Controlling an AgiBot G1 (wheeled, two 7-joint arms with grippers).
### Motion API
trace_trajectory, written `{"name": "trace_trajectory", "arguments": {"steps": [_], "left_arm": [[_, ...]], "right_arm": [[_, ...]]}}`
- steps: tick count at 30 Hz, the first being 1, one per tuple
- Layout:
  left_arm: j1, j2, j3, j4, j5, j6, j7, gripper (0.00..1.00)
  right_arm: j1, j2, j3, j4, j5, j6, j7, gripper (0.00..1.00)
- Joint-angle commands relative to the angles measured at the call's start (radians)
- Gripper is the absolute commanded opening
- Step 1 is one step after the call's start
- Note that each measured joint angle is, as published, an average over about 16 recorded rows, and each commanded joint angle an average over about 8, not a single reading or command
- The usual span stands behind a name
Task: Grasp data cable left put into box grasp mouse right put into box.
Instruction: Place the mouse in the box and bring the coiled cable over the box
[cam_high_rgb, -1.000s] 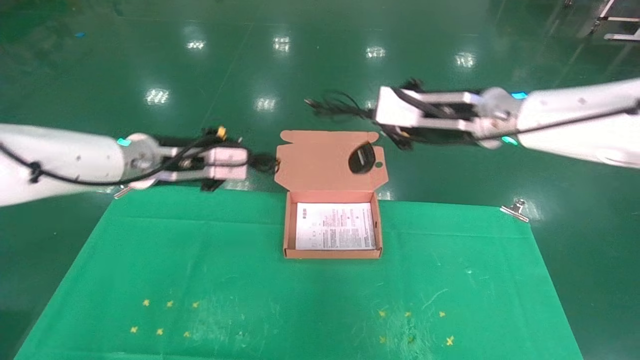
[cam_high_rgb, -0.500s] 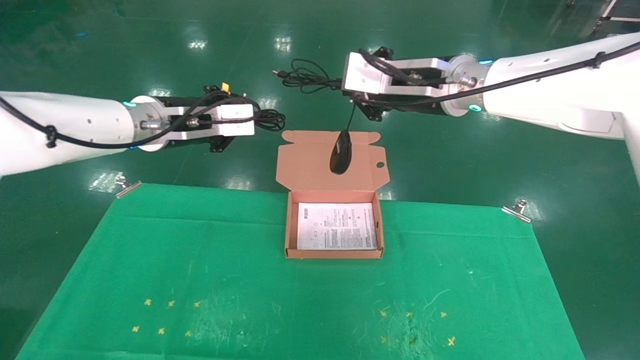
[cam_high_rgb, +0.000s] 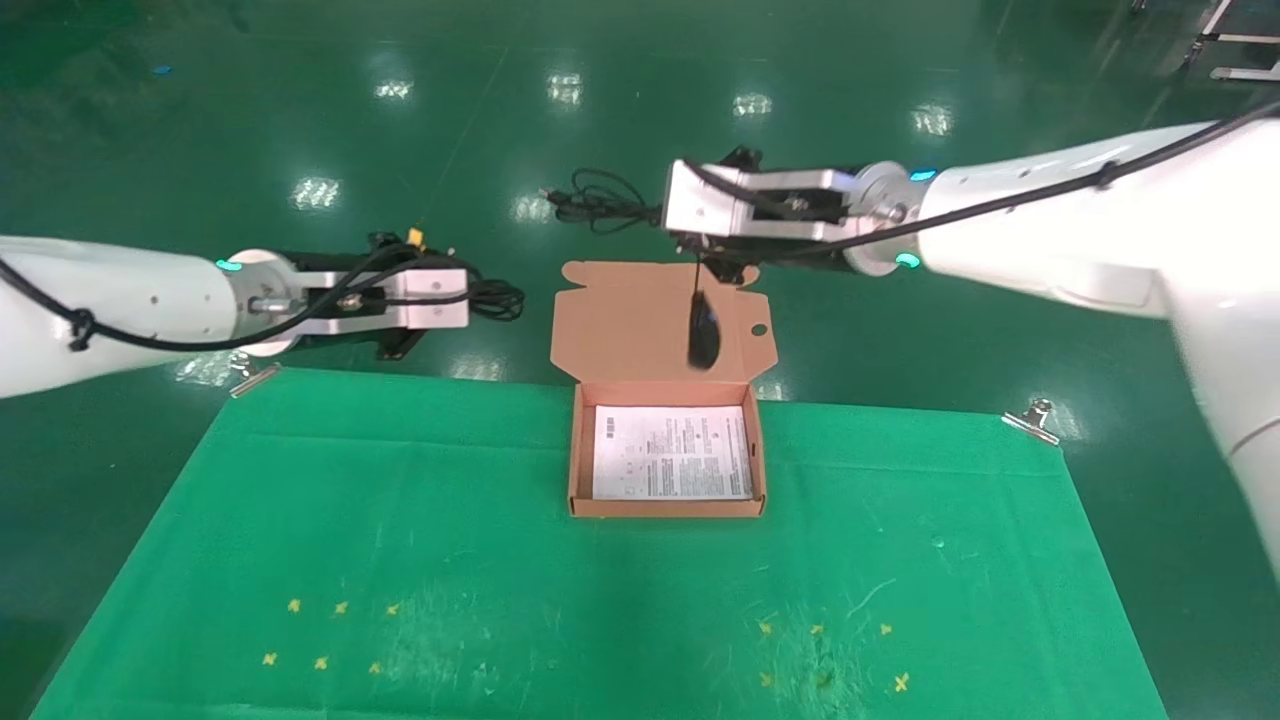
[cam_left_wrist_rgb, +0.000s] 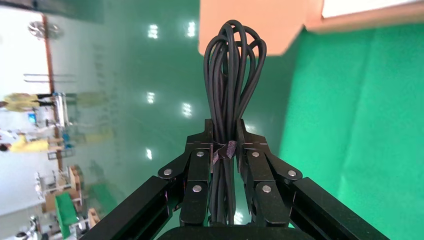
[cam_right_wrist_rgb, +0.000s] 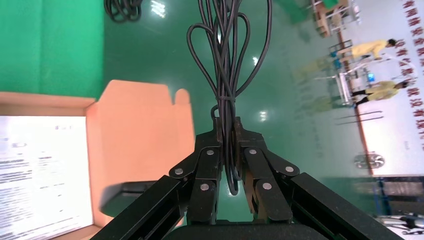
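Observation:
My left gripper (cam_high_rgb: 480, 299) is shut on the data cable (cam_high_rgb: 500, 298), a tied black bundle, held in the air left of the box lid; the left wrist view shows the jaws (cam_left_wrist_rgb: 225, 131) clamped at the tie of the cable (cam_left_wrist_rgb: 232, 70). My right gripper (cam_high_rgb: 657, 212) is shut on the mouse's coiled cord (cam_high_rgb: 592, 198), seen closely in the right wrist view (cam_right_wrist_rgb: 227, 125). The mouse (cam_high_rgb: 703, 336) dangles from the cord in front of the open lid (cam_high_rgb: 620, 320). The box (cam_high_rgb: 572, 460) lies open on the cloth with only its white sheet (cam_high_rgb: 670, 452) inside.
A green cloth (cam_high_rgb: 400, 540) covers the table, clipped at the far corners (cam_high_rgb: 1030, 418). Small yellow marks (cam_high_rgb: 330, 635) lie near the front on both sides. Behind the table is shiny green floor.
Both arms have moved slightly higher. The left gripper with the data cable drew back to the left. The right gripper shifted a little left, and the hanging mouse swung right before the lid.

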Motion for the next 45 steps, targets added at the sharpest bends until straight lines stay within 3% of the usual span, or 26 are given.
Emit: {"name": "trace_trajectory", "arguments": {"steps": [1, 21, 30, 39, 40, 45], "left_arm": [[0.007, -0.008, 0.004, -0.008, 0.011, 0.008, -0.010, 0.00], [0.048, -0.098, 0.017, -0.174, 0.146, 0.132, -0.201, 0.00], [0.058, -0.103, 0.018, -0.207, 0.168, 0.143, -0.233, 0.00], [0.059, -0.104, 0.018, -0.213, 0.173, 0.145, -0.239, 0.00], [0.059, -0.104, 0.018, -0.213, 0.173, 0.145, -0.240, 0.00], [0.060, -0.104, 0.018, -0.215, 0.174, 0.145, -0.240, 0.00]], "right_arm": [[-0.004, -0.007, -0.003, -0.012, -0.004, 0.005, -0.003, 0.00], [-0.055, -0.066, -0.098, -0.124, 0.079, 0.042, -0.064, 0.00], [-0.113, -0.070, -0.199, -0.136, 0.226, 0.062, 0.016, 0.00], [-0.149, -0.068, -0.283, -0.238, 0.335, 0.116, 0.119, 0.00], [-0.149, -0.068, -0.292, -0.246, 0.338, 0.121, 0.126, 0.04], [-0.151, -0.069, -0.331, -0.271, 0.348, 0.138, 0.144, 0.67]]}}
